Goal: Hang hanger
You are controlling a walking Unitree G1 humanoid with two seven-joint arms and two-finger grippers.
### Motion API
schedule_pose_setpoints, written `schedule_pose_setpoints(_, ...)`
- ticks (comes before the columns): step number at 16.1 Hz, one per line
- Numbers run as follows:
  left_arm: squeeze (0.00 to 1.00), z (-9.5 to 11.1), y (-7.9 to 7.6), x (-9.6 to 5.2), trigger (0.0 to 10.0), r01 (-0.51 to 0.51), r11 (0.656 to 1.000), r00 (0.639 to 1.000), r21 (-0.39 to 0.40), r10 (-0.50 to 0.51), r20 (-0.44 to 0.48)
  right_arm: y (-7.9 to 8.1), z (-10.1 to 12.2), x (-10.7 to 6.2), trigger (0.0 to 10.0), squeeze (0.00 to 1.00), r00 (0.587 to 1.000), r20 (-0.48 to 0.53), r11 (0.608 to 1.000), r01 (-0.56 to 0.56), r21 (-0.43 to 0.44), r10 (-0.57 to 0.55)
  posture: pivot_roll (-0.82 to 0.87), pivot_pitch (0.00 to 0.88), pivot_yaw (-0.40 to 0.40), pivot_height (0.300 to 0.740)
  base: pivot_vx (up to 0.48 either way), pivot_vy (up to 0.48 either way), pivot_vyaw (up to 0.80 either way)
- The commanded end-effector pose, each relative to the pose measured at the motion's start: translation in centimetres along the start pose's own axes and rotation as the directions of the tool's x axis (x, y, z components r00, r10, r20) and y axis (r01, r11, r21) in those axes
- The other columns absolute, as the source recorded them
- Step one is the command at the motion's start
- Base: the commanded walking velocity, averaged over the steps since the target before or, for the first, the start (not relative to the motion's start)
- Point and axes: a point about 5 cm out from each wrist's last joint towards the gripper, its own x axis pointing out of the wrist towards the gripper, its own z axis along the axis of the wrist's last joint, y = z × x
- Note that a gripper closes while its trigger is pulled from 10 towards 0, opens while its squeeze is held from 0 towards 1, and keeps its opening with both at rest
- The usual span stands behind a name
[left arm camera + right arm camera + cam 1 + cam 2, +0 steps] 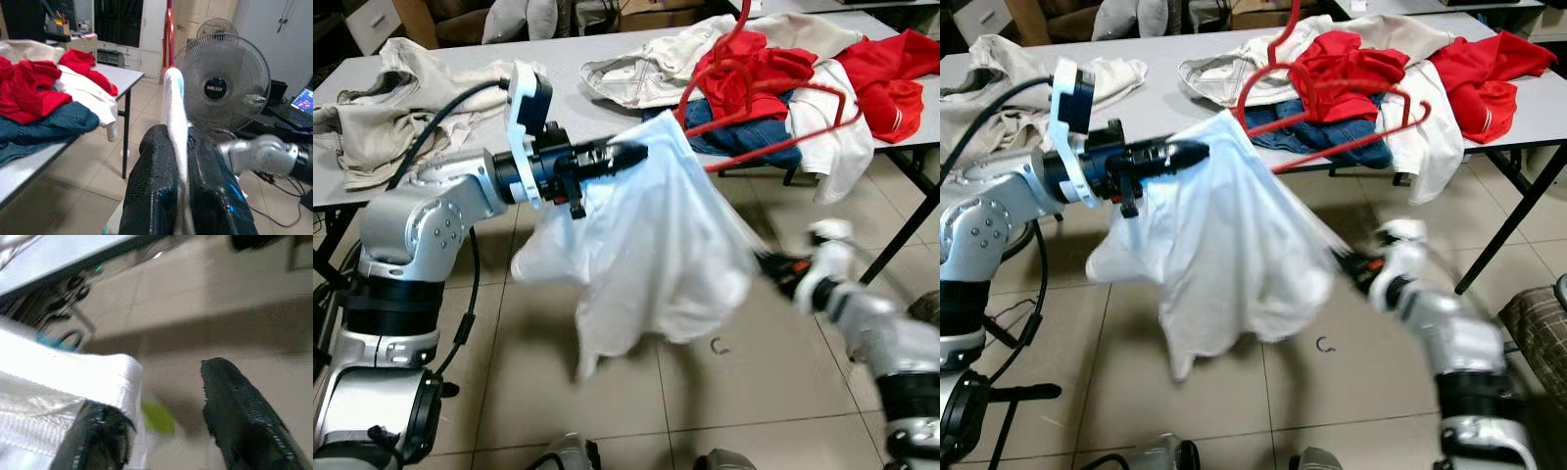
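At the lower right of the frame the right gripper (773,266), fingers spread, is pulling on the edge of a white shirt (656,245) that the left gripper (631,154) is pinching beside the red hanger (773,98), which should slide in gently.

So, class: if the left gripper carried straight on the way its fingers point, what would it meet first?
Probably the red hanger just beyond the left gripper, which is clamped on the white garment; depth is uncertain.
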Motion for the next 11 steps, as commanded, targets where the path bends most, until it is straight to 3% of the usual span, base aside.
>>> schedule_pose_setpoints(1,0.0,1.9,-0.2,-1.0,0.0,-0.009,0.997,0.999,0.075,0.005,0.053,-2.3,-0.7,-1.0,0.0,0.0,0.991,-0.017,0.991,0.133,0.027,-0.133,-0.1,0.0,0.076,0.74,0.0,0.0,0.0)
schedule_pose_setpoints(3,0.0,1.6,-0.4,-1.1,0.0,-0.001,0.997,0.999,0.073,-0.002,0.045,-4.6,1.6,-2.1,0.0,0.0,0.959,0.126,0.966,0.248,0.07,-0.255,-0.09,0.0,0.075,0.74,0.0,0.0,0.0)
schedule_pose_setpoints(4,0.0,1.2,-0.5,-1.1,0.0,0.006,0.998,0.999,0.07,-0.008,0.038,-5.6,3.4,-3.1,0.0,0.0,0.923,0.223,0.95,0.298,0.098,-0.313,-0.09,0.0,0.074,0.74,0.0,0.0,0.0)
schedule_pose_setpoints(7,0.0,0.3,-1.3,-1.2,0.0,0.062,0.996,0.998,0.059,-0.063,0.022,-6.7,7.4,-5.2,0.0,0.0,0.831,0.431,0.936,0.308,0.172,-0.353,-0.1,0.0,0.075,0.74,0.0,0.0,0.0)
schedule_pose_setpoints(9,0.0,-0.2,-2.3,-1.4,0.0,0.135,0.99,0.991,0.033,-0.135,0.011,-6.5,8.7,-5.7,0.0,0.0,0.831,0.462,0.95,0.272,0.15,-0.311,-0.1,0.0,0.077,0.74,0.0,0.0,0.0)
schedule_pose_setpoints(11,0.0,-0.9,-2.8,-1.5,0.0,0.161,0.987,0.987,0.022,-0.161,-0.024,-6.1,9.4,-5.9,0.0,0.0,0.863,0.439,0.968,0.236,0.088,-0.251,-0.11,0.0,0.072,0.74,0.0,0.0,0.0)
